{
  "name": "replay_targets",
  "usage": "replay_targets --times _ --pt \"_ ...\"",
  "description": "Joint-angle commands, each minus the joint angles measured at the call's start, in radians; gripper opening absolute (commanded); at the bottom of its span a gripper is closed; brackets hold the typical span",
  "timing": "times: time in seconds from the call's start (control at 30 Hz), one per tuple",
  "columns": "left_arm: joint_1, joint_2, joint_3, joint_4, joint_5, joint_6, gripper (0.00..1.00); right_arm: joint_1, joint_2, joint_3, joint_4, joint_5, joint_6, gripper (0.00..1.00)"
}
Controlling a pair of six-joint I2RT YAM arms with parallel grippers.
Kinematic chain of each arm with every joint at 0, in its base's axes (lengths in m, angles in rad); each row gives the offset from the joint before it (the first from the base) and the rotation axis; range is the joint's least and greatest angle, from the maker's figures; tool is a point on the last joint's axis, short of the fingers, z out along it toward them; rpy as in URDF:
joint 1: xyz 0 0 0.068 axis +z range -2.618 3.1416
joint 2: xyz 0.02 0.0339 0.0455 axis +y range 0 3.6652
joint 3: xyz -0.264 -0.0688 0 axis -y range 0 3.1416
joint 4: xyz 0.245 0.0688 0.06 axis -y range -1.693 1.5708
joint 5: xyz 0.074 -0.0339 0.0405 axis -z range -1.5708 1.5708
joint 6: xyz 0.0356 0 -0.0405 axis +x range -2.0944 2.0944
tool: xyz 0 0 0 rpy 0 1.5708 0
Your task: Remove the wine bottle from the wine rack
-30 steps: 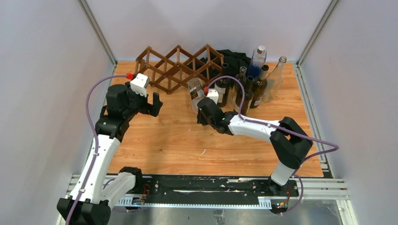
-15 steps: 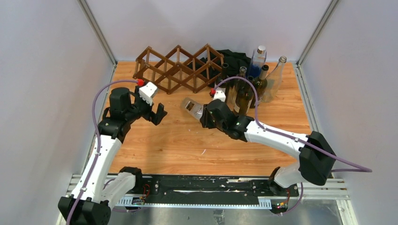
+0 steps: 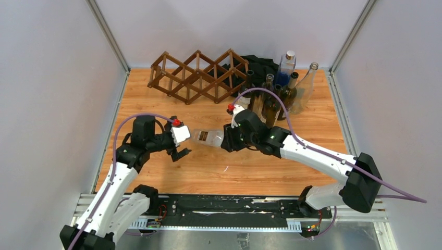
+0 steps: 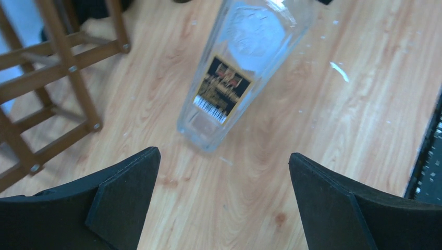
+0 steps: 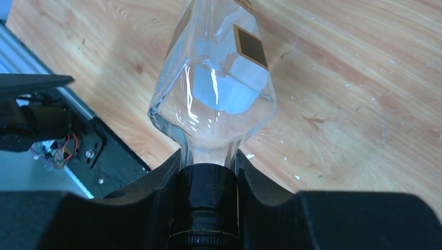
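The wine bottle [image 3: 207,137] is clear glass with a black-and-gold label and a black cap. It lies nearly level over the middle of the table, off the wine rack [image 3: 198,75], a dark brown lattice at the back. My right gripper [image 3: 228,139] is shut on the bottle's capped neck [image 5: 208,179], both fingers pressed to its sides. The bottle's body [image 5: 219,88] points away from it. My left gripper [image 3: 180,138] is open just left of the bottle's base [image 4: 206,138], with nothing between its fingers [image 4: 130,177]. The rack's legs [image 4: 57,67] show at left.
Several upright bottles [image 3: 276,91] stand at the back right, beside a black cloth [image 3: 260,65]. A black and metal rail [image 3: 229,205] runs along the near edge. Grey walls close in both sides.
My right arm carried the bottle from beside the rack toward the table's middle and tipped it level. The left arm drew back from the rack and turned right to face the bottle's base.
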Motion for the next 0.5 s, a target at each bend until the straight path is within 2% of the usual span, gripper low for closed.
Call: replay_targets --times 0.0,0.23,0.47 --pt "-0.090 0.038 -0.018 -0.004 0.012 0.066 1.00 0.025 -0.061 0.079 0.084 -0.093 -0.043 0.00" --pt "-0.148 0.097 -0.074 0.134 -0.030 0.031 1.00 0.052 -0.049 0.098 0.121 -0.137 -0.039 0.00" --pt "-0.184 0.149 -0.133 0.199 -0.030 0.111 1.00 0.077 -0.038 0.140 0.151 -0.200 -0.057 0.00"
